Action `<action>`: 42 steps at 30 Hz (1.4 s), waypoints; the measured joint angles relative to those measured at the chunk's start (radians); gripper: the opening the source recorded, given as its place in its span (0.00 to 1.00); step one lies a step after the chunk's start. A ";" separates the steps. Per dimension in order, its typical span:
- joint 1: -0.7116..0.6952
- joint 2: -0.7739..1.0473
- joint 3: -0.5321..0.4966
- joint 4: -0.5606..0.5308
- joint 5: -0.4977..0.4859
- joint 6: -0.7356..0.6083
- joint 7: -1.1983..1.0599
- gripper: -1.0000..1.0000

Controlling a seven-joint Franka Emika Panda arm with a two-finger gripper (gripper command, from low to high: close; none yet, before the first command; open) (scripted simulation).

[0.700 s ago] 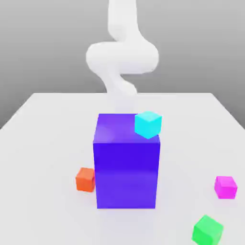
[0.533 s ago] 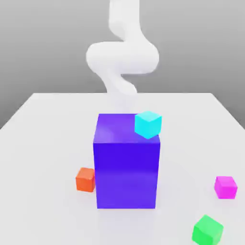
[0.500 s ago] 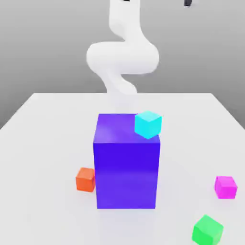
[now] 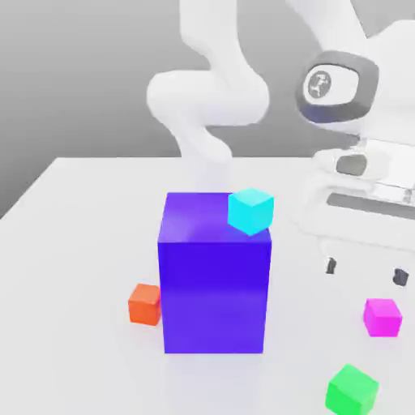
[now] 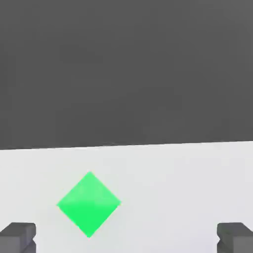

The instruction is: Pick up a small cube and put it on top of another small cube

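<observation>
1 gripper (image 4: 365, 271), fingers wide apart, nothing between. 1 green cube (image 4: 382, 317), on the table (image 4: 81, 267), below the fingertips, nearer the exterior view's right finger; the coming move, by judgement, is down.

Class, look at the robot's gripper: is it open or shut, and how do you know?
Open: the gripper has its two fingers standing far apart, with nothing between them.
</observation>
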 joint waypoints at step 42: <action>0.022 0.347 -0.158 0.173 0.141 0.078 0.316 1.00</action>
